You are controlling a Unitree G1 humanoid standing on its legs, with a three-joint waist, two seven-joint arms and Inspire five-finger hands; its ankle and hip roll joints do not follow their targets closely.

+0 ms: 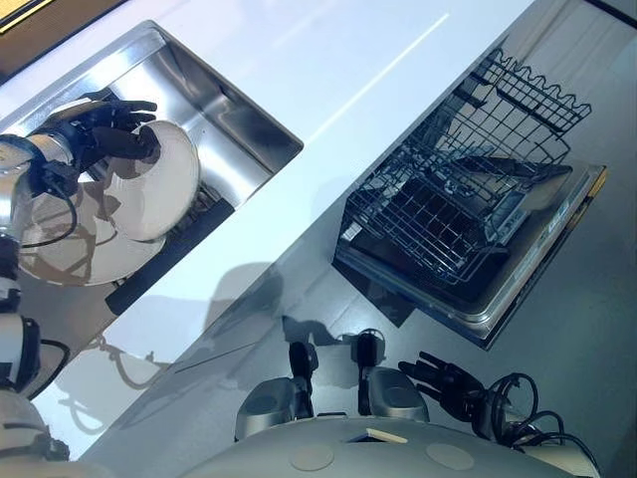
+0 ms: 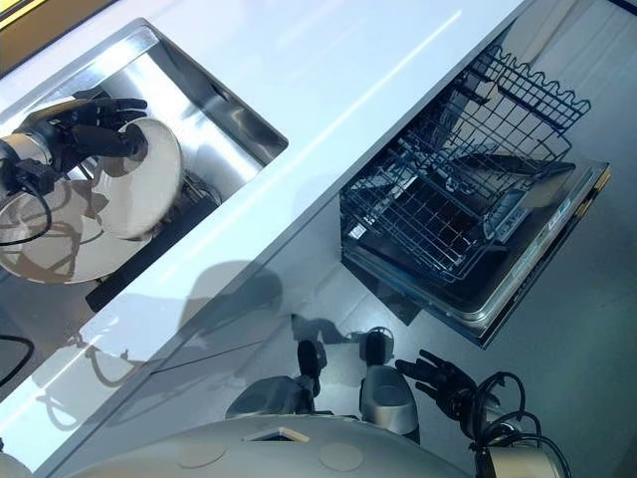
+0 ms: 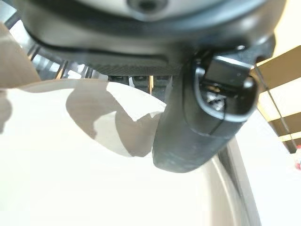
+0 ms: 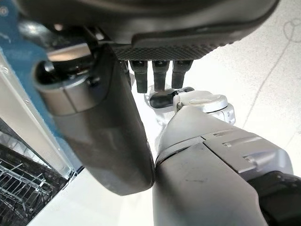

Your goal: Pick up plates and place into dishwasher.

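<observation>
White plate (image 1: 149, 189) lies by the open left hand (image 1: 105, 129) in the steel sink (image 1: 214, 100); right hand (image 1: 443, 378) hangs relaxed.

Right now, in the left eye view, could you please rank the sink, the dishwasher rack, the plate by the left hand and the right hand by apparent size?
1. dishwasher rack and sink: similar, too close to rank.
2. plate, lying in the sink by the left hand.
3. right hand, smallest, hanging low by the floor.
</observation>
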